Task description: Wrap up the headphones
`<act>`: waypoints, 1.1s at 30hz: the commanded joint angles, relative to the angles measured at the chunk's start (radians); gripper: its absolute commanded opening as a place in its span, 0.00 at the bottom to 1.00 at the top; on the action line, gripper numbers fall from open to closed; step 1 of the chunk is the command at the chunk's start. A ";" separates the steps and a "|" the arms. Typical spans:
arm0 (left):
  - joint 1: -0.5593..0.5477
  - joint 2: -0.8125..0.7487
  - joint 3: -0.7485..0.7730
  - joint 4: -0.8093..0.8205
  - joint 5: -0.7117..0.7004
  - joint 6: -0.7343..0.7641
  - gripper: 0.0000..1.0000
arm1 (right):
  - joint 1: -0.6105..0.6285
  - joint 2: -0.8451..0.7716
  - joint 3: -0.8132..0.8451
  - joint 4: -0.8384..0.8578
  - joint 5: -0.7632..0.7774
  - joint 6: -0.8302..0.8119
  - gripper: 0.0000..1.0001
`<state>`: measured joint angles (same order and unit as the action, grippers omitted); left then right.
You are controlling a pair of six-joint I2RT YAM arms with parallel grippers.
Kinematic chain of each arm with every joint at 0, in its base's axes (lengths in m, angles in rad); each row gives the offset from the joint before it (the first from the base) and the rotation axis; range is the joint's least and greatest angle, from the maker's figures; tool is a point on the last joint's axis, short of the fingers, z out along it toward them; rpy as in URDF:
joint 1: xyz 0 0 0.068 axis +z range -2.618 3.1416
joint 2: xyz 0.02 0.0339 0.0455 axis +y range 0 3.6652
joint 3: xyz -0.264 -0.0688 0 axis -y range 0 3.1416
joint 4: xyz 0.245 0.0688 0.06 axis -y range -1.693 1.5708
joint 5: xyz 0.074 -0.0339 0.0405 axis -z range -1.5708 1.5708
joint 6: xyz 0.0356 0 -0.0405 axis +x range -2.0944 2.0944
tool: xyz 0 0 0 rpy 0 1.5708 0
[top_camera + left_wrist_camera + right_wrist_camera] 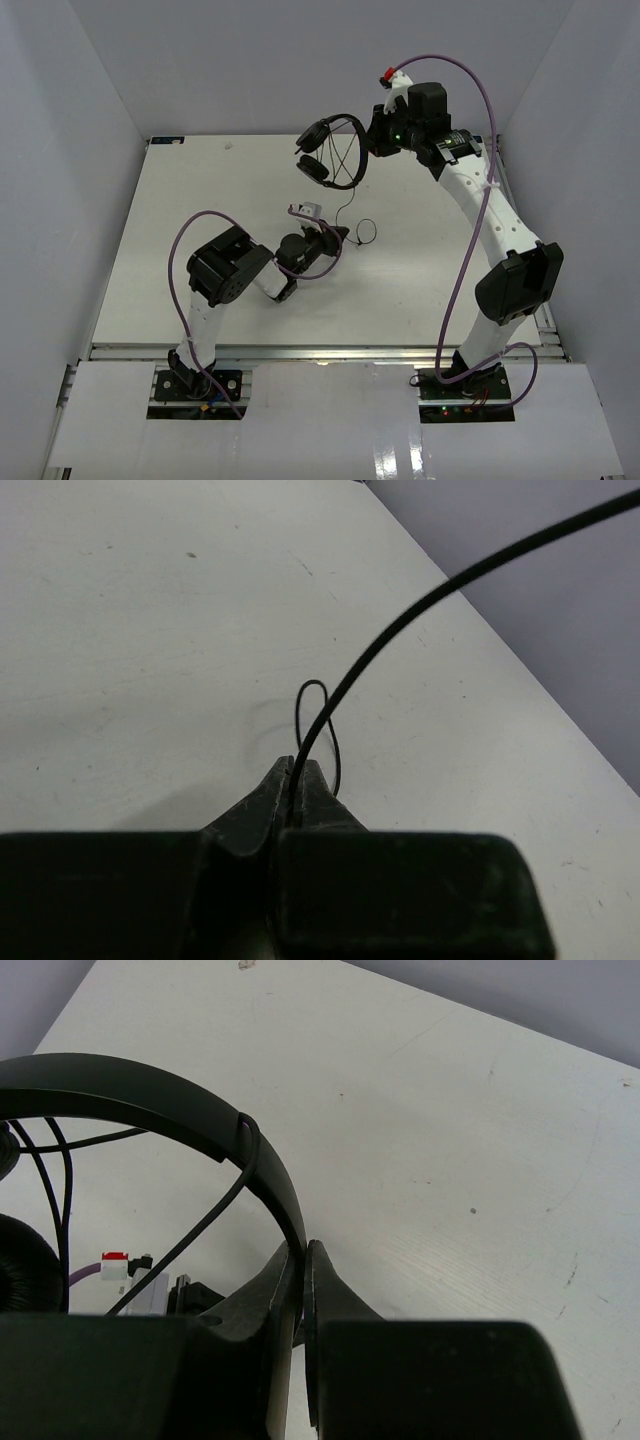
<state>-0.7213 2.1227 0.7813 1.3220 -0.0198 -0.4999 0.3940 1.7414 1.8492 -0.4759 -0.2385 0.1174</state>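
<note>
The black headphones [333, 150] hang in the air over the far part of the table, held by the headband [150, 1100] in my right gripper [304, 1250], which is shut on it. Both earpads [312, 168] dangle at the left end. The thin black cord [343, 205] crosses the headband and drops to my left gripper [345, 235], low over the table's middle. In the left wrist view that gripper [297, 767] is shut on the cord [420, 605], and a small loop of cord [318, 720] hangs in the air just beyond the tips.
White table [200, 200] with grey walls on three sides; its far right edge [520, 670] shows in the left wrist view. Purple robot cables [185, 250] arc over both arms. The left arm's wrist [140, 1280] shows below the headband in the right wrist view.
</note>
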 commanded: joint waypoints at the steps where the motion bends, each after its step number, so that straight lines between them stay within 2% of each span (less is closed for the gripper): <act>1: 0.028 -0.041 -0.092 0.169 0.006 -0.025 0.00 | -0.029 -0.071 0.001 0.043 -0.052 0.034 0.08; 6: 0.090 -0.110 -0.224 0.262 0.069 -0.036 0.00 | -0.061 -0.083 -0.014 0.042 -0.057 0.011 0.08; 14: 0.164 -0.224 -0.328 0.255 0.189 -0.009 0.00 | -0.098 -0.071 -0.022 0.039 -0.088 -0.011 0.08; 18: 0.176 -0.232 -0.326 0.246 0.223 -0.004 0.00 | -0.103 -0.077 -0.021 0.037 -0.127 -0.009 0.08; 27: 0.230 -0.255 -0.261 0.167 0.305 0.030 0.00 | -0.117 -0.120 -0.050 0.025 -0.316 -0.067 0.08; 33: 0.325 -0.313 -0.220 0.099 0.403 0.036 0.00 | -0.119 -0.160 -0.052 -0.055 -0.375 -0.259 0.08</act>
<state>-0.4584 1.9032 0.5234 1.3386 0.2928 -0.4857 0.2824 1.6547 1.7838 -0.5079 -0.5118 -0.0017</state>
